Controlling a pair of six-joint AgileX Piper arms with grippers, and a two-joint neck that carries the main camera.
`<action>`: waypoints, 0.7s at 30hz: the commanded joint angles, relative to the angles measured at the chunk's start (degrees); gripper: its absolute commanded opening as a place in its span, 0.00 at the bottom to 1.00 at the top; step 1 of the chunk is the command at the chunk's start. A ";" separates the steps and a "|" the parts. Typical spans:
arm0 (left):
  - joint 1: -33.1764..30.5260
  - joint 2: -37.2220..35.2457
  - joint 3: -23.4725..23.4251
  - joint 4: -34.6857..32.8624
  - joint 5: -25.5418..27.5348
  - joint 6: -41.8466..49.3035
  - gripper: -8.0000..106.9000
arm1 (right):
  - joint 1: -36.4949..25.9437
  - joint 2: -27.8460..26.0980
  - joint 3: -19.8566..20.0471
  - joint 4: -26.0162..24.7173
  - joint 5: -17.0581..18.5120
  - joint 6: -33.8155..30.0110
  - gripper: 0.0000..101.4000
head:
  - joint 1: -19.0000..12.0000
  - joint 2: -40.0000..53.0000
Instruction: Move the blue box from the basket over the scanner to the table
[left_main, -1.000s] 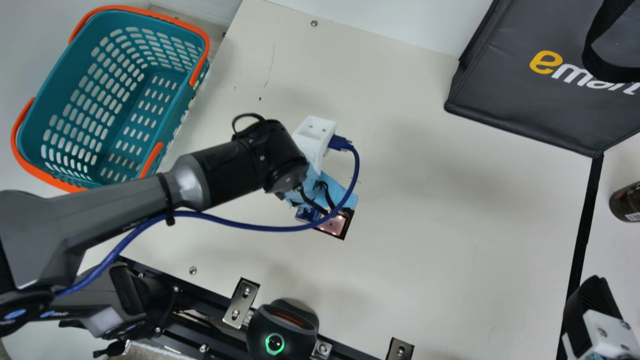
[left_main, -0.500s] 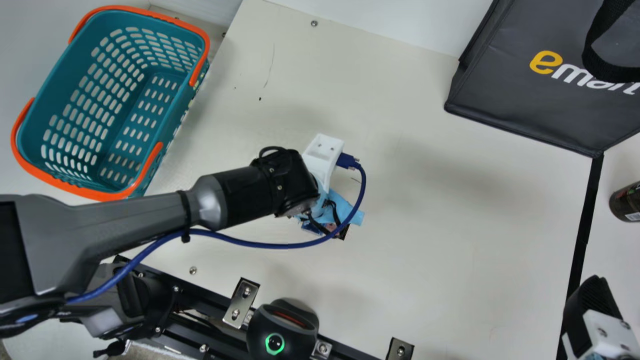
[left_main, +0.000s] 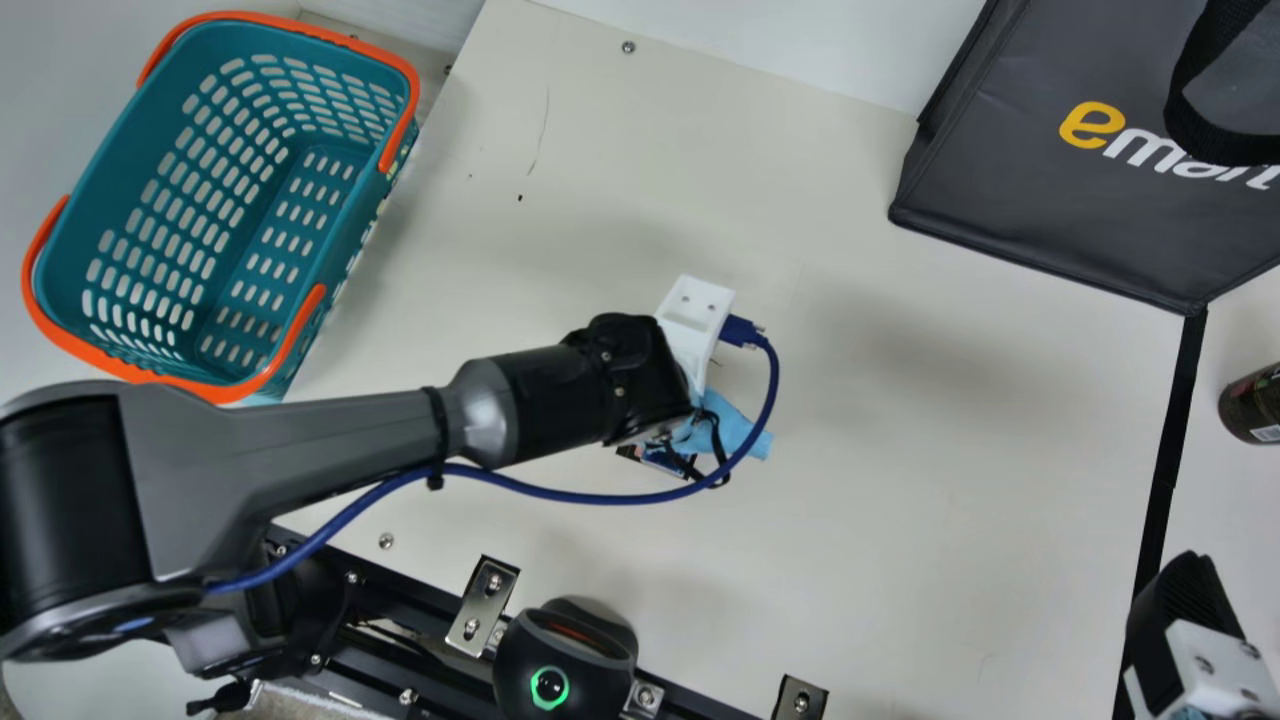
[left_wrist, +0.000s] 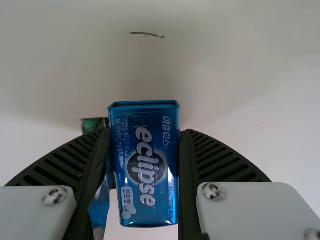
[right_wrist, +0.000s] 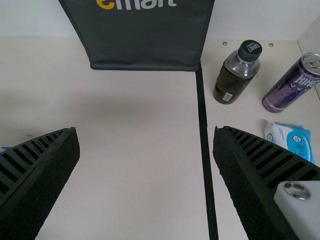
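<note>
My left gripper (left_main: 690, 340) is over the middle of the table (left_main: 900, 500) in the main view, its fingertips hidden beneath its mount. Seen from the left wrist, the left gripper (left_wrist: 145, 150) is shut on the blue box (left_wrist: 146, 165), held between both ribbed fingers. A bit of the scanner (left_main: 628, 453) shows beneath the arm, and its green-and-black corner (left_wrist: 95, 124) is beside the box in the left wrist view. The teal basket (left_main: 330, 230) stands at the far left. My right gripper (left_main: 1190, 610), at the right edge, has its fingers wide apart with nothing between them (right_wrist: 145, 145).
A dark shopping bag (left_main: 1060, 220) stands at the back right. Beyond a black strip (right_wrist: 204, 135) are a dark bottle (right_wrist: 237, 75), a purple can (right_wrist: 292, 85) and a white-and-blue packet (right_wrist: 290, 140). A blue cable (left_main: 560, 493) loops along my left arm.
The left arm has moved right and toward the table's near side, away from the basket, and now covers most of the scanner. The right arm has kept still.
</note>
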 joint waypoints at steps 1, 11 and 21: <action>-0.24 1.06 -2.51 -0.05 0.98 -0.15 0.00 | 0.00 0.00 0.00 0.00 0.00 0.00 0.94 | -1.75 0.14; -0.80 7.34 -12.37 -2.08 4.99 -1.91 0.00 | 0.00 0.00 0.00 0.00 0.00 0.00 0.94 | -1.75 0.14; -1.79 13.13 -18.10 -3.15 5.89 -5.51 0.00 | 0.00 0.00 0.00 0.00 0.00 0.00 0.94 | -1.75 0.14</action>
